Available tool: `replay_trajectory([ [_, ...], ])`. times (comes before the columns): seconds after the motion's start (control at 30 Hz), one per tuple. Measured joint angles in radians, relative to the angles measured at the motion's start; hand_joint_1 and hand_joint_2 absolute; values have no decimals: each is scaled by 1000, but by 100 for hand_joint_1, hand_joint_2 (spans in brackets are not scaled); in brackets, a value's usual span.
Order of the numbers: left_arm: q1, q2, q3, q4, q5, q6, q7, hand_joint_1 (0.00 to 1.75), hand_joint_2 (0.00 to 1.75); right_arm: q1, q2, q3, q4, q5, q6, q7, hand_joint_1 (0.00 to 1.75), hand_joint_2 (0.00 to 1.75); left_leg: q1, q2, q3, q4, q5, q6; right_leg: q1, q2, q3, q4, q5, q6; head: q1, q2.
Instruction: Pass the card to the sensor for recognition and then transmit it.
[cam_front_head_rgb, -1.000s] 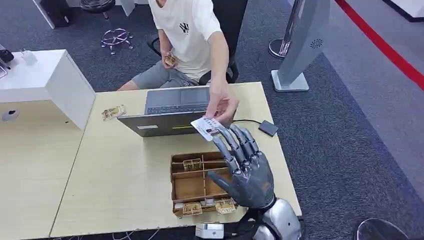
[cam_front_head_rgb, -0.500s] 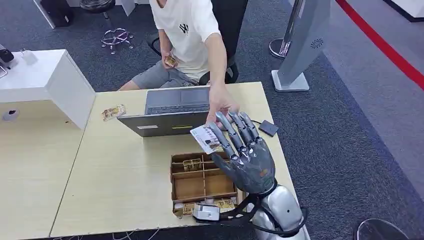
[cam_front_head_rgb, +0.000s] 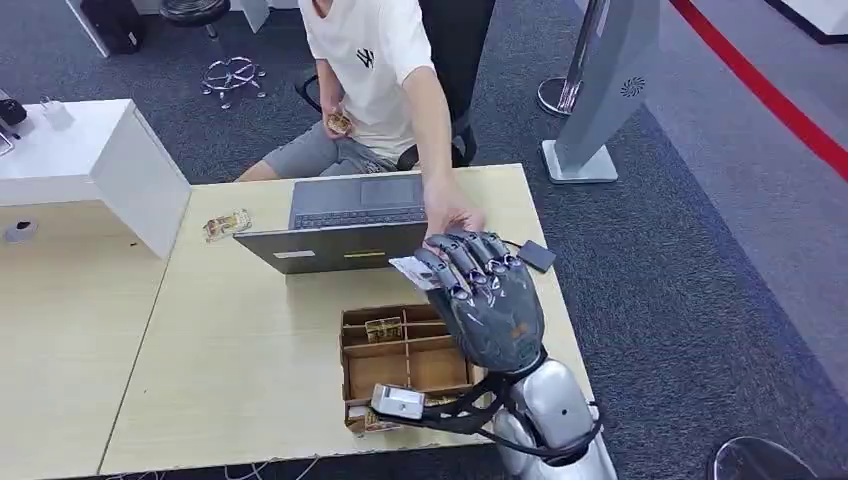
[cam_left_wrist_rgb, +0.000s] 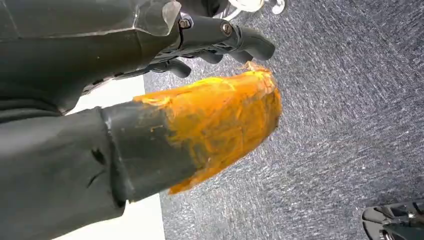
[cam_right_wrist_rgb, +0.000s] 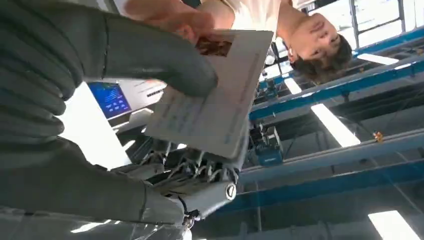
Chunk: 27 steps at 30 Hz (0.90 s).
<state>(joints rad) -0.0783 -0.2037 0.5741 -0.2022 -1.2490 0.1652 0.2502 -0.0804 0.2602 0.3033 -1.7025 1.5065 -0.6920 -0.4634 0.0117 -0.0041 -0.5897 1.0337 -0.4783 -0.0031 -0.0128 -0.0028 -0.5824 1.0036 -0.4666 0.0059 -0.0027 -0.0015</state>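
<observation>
while i watch the feeds, the card (cam_front_head_rgb: 410, 268) reads as a white rectangle with fine printed lines and a small photo patch near one end; the right wrist view shows it best (cam_right_wrist_rgb: 212, 97). it sits above the far right part of the surface (cam_front_head_rgb: 250, 350), just in front of the open laptop (cam_front_head_rgb: 340, 225). my right robot hand (cam_front_head_rgb: 485, 295) has it pinched: thumb (cam_right_wrist_rgb: 160, 55) pressed on the printed face, fingers (cam_right_wrist_rgb: 200, 175) curled behind it. a person's hand (cam_front_head_rgb: 452, 215) touches the card's far end at the photo patch, so both have hold of it.

count: one card in play, one laptop, one small black box (cam_front_head_rgb: 537, 257) on a cable at the right edge of the surface, just beyond my fingers. one brown divided tray (cam_front_head_rgb: 400, 362) near me, with at least one gold-coloured item in a compartment; i cannot count the rest. one more gold item (cam_front_head_rgb: 228, 224) lies loose left of the laptop, and the person holds another (cam_front_head_rgb: 340, 122) in the other hand.

left robot hand (cam_left_wrist_rgb: 150, 115): orange-wrapped thumb tip, dark fingers open and nearly straight, nothing in them, over grey carpet and well apart from the card.
</observation>
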Motion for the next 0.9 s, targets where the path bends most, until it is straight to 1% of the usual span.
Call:
replay_trajectory([
  [0.1,0,0,1,0,0,0,0,0,0,-14,-2,17,2,8,0,21,175,175,0,0,0,0,0,0,0,0,0,0,0,0,0,0],
  [0.17,0,0,1,0,0,0,1,0,0,-26,-6,33,5,13,0,47,175,175,0,0,0,0,0,0,0,0,0,0,0,0,0,0],
  [0.43,0,0,9,0,2,0,1,0,0,-55,-27,100,8,36,0,156,175,175,0,0,0,0,0,0,0,0,0,0,0,0,0,0],
  [0.5,0,0,14,0,2,0,1,0,0,-59,-39,124,8,26,0,200,175,175,0,0,0,0,0,0,0,0,0,0,0,0,0,0],
  [0.53,0,0,17,0,2,0,1,0,0,-59,-44,134,8,12,0,208,175,175,0,0,0,0,0,0,0,0,0,0,0,0,0,0],
  [0.57,0,0,19,0,2,0,1,0,0,-57,-48,143,8,-14,0,191,175,175,0,0,0,0,0,0,0,0,-1,0,0,0,0,0],
  [0.63,0,0,25,0,2,0,1,0,0,-45,-45,138,11,-82,0,103,175,175,0,0,0,0,0,0,0,0,-1,0,0,0,0,0],
  [0.67,0,0,27,0,2,0,1,0,0,-39,-44,136,14,-97,0,77,175,175,0,0,0,0,0,0,0,0,-1,0,0,0,0,0],
  [0.83,0,0,32,0,2,0,1,0,0,-30,-42,132,16,-110,0,64,175,175,0,0,0,0,0,0,0,0,-1,0,0,0,0,0],
  [0.87,0,0,32,0,2,0,1,0,0,-28,-42,131,17,-124,0,43,175,175,0,0,0,0,0,0,0,0,-1,0,0,0,0,0],
  [0.9,0,0,33,0,1,0,1,0,0,-19,-30,117,21,-166,0,-22,175,175,0,0,0,0,0,0,0,0,-1,0,0,0,0,0],
])
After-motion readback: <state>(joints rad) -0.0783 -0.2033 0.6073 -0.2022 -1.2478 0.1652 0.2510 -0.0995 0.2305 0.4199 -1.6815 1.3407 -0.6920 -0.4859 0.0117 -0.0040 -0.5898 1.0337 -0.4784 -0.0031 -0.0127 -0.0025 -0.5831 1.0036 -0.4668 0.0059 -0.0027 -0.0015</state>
